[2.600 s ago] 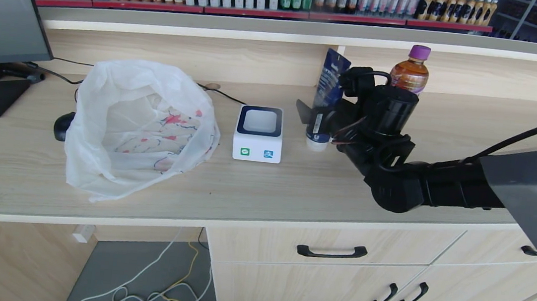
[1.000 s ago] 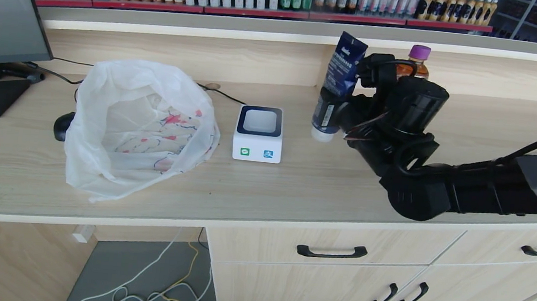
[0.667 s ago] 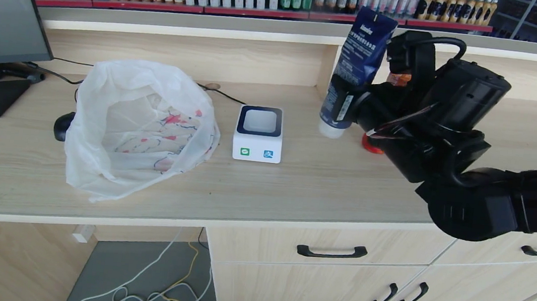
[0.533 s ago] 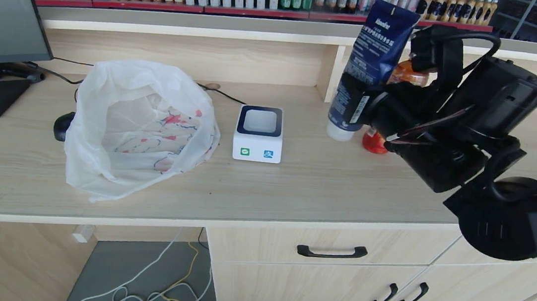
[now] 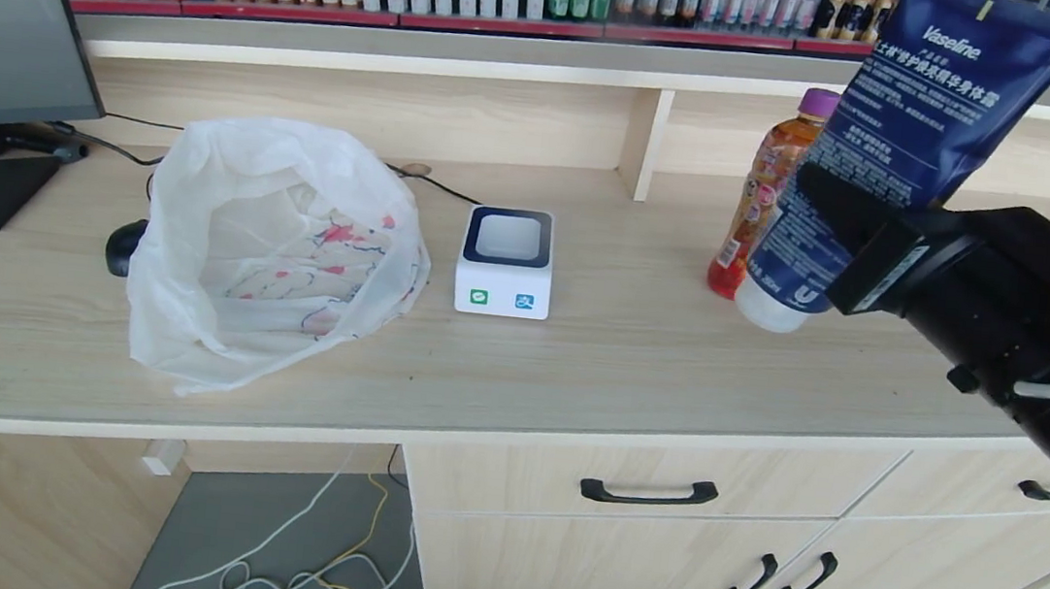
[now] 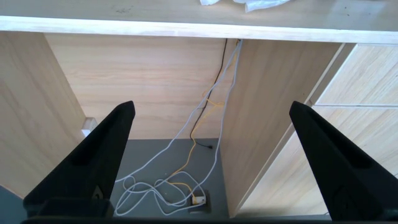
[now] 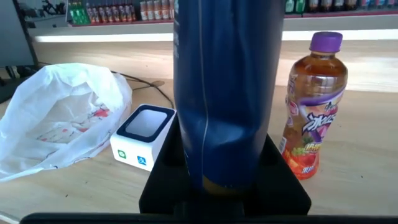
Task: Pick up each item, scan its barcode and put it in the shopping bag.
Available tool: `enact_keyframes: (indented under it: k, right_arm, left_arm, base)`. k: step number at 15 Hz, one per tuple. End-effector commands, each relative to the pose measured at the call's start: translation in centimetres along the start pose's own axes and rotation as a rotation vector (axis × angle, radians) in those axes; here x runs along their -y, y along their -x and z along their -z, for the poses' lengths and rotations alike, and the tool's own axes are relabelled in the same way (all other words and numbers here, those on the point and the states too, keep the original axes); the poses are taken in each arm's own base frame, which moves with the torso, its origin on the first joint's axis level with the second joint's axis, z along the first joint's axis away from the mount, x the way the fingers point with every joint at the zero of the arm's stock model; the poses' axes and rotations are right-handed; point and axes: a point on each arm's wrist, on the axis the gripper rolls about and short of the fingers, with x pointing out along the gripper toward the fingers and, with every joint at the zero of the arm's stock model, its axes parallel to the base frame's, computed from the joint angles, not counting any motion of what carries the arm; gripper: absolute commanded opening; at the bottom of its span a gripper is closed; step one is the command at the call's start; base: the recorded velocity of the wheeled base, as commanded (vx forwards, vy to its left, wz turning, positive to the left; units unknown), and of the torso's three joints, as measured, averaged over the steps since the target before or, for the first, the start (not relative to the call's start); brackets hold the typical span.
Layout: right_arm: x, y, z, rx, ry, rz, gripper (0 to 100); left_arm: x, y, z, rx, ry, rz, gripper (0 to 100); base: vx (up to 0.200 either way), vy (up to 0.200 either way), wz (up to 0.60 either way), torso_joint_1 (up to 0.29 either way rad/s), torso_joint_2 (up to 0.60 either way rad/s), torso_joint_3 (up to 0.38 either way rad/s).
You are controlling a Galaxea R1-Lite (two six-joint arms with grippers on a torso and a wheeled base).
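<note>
- The right gripper (image 5: pixel 845 242) is closed tight on a blue tube (image 5: pixel 924 122), near the tube's cap end.
- The tube is up in the air over the right side of the worktop (image 5: pixel 627 344). Its white cap points down and its flat end points up.
- I think the tube is light and soft, so a hard squeeze could dent it. It looks smooth and could slip.
- The best place to hold it looks like low down by the cap, where it seems firmest.
- A tea bottle (image 5: pixel 768 193) stands on the worktop just behind the tube.
- The scanner (image 5: pixel 506 261) sits in the middle, and the shopping bag (image 5: pixel 277 239) lies open beside it.
- The left gripper (image 6: pixel 211 112) is in front of the worktop, at about the height of its top, spread wide and holding nothing.
</note>
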Motion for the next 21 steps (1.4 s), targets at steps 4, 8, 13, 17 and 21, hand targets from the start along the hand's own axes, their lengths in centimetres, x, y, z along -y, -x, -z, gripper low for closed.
enact_keyframes:
  k: [4, 8, 13, 17, 21]
  right_arm:
    - [0.7, 4.5, -1.1, 0.027, -0.006, -0.026, 0]
    - [0.7, 4.5, -1.1, 0.038, -0.009, -0.035, 0]
    - [0.5, 4.9, -0.1, 0.014, -0.003, -0.129, 0]
    - [-0.5, 5.3, 0.0, -0.027, -0.090, -0.252, 0]
    - [-2.1, 5.6, 0.4, -0.048, -0.128, -0.481, 0]
  left_arm:
    - [0.0, 0.0, 0.0, 0.000, 0.000, 0.000, 100]
    - [0.0, 0.0, 0.0, 0.000, 0.000, 0.000, 100]
    - [0.0, 0.0, 0.0, 0.000, 0.000, 0.000, 100]
    - [0.0, 0.0, 0.0, 0.000, 0.000, 0.000, 100]
    - [0.0, 0.0, 0.0, 0.000, 0.000, 0.000, 100]
  base:
    - [0.000, 0.000, 0.00, 0.000, 0.00, 0.000]
    - [0.000, 0.000, 0.00, 0.000, 0.00, 0.000]
    - [0.000, 0.000, 0.00, 0.000, 0.00, 0.000]
    - [0.000, 0.000, 0.00, 0.000, 0.00, 0.000]
    - [0.000, 0.000, 0.00, 0.000, 0.00, 0.000]
